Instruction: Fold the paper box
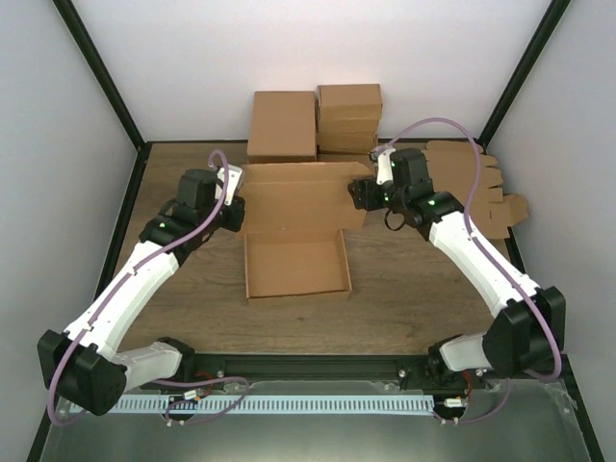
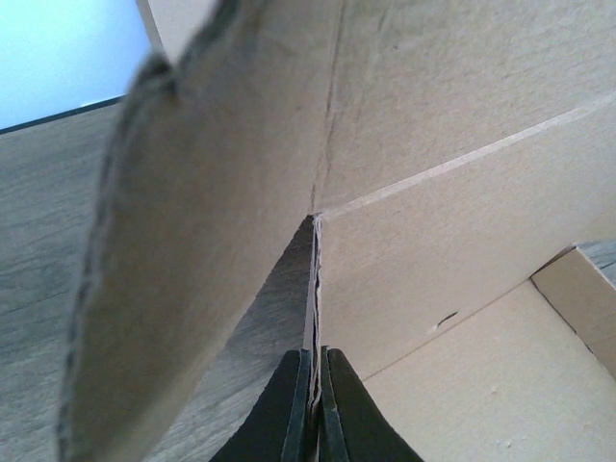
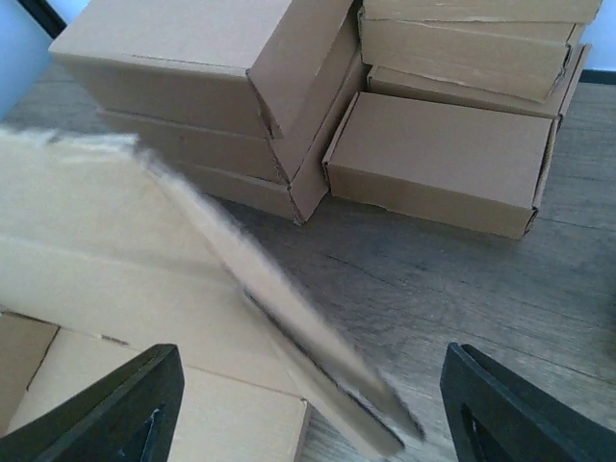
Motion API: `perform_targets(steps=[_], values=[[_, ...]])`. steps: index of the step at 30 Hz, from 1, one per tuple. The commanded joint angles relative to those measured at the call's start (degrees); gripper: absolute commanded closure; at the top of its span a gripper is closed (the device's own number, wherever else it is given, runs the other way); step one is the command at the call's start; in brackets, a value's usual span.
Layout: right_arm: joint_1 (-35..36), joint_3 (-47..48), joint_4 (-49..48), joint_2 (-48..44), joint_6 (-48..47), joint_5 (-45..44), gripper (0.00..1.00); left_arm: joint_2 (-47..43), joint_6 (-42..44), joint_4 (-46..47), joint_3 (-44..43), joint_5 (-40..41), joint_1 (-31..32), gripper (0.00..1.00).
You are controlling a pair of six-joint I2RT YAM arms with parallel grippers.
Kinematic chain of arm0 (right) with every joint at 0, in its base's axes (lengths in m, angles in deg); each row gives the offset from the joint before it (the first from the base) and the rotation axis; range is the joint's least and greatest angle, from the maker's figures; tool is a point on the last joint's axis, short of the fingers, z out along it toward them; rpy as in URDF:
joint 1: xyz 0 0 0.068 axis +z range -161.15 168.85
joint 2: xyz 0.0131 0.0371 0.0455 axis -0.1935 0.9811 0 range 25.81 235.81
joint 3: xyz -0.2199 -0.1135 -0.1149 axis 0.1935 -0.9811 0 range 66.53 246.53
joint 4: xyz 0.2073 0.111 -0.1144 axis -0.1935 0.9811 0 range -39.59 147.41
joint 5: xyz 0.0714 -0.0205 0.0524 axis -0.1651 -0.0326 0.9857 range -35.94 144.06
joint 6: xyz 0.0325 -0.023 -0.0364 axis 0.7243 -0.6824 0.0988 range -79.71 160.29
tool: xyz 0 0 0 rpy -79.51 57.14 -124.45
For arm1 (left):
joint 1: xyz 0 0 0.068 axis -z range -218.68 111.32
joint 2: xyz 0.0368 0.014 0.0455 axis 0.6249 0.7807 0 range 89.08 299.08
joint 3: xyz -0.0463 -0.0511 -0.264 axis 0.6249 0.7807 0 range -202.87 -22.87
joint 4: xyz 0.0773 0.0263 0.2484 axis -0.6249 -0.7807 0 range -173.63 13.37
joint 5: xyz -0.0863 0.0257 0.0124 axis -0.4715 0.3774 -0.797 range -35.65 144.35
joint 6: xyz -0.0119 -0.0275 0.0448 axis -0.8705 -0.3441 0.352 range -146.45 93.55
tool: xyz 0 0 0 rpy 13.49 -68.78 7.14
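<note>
Brown creased cardboard, the large paper box [image 1: 294, 207] sits mid-table, rear panel upright, near stacked smaller brown cardboard boxes [image 1: 348, 115] behind it. Our left gripper [image 2: 315, 364] pinches its left corner seam; our right gripper [image 1: 363, 192] gapes around the right flap's edge. We see wooden tabletop [image 1: 404, 308] between its near edge and our bases.

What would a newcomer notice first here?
The half-folded paper box sits at the centre, tray open and back panel raised. The left gripper pinches its left edge, while the right gripper stands open at its right flap. Closed boxes are stacked at the back.
</note>
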Motion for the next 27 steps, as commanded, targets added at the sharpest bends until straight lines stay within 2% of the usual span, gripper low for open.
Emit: perform_targets(steps=[1,5,7,8,12,14,21,27], values=[[-0.07,4.76,-0.02,3.35,-1.25,-0.48,0.28,-0.57,0.23,2.11,0.43,0.15,0.26,0.96],[0.0,4.53,-0.82,4.47,-1.73,1.79,0.36,-0.49,-0.43,2.05,0.5,0.15,0.23,0.96],[0.0,4.73,-0.64,4.63,-2.03,3.68,0.46,-0.36,-0.91,1.92,0.43,0.52,0.26,0.96],[-0.01,5.04,0.32,4.37,-1.9,6.01,0.57,-0.17,-2.67,1.56,0.05,1.0,0.26,0.96],[0.19,4.07,0.48,2.93,-0.21,9.47,0.78,-0.09,-9.6,1.7,-0.08,1.09,0.23,0.96],[1.04,3.29,0.01,2.11,1.19,9.61,0.85,-0.02,-14.45,2.14,0.2,1.34,0.28,0.96],[6.29,1.17,-2.53,0.88,6.85,6.03,0.94,0.19,-28.49,5.15,2.5,5.01,2.22,0.96],[10.17,-4.61,-9.4,-2.42,11.67,0.47,0.94,-2.71,-35.5,12.83,9.16,11.4,5.77,0.96]])
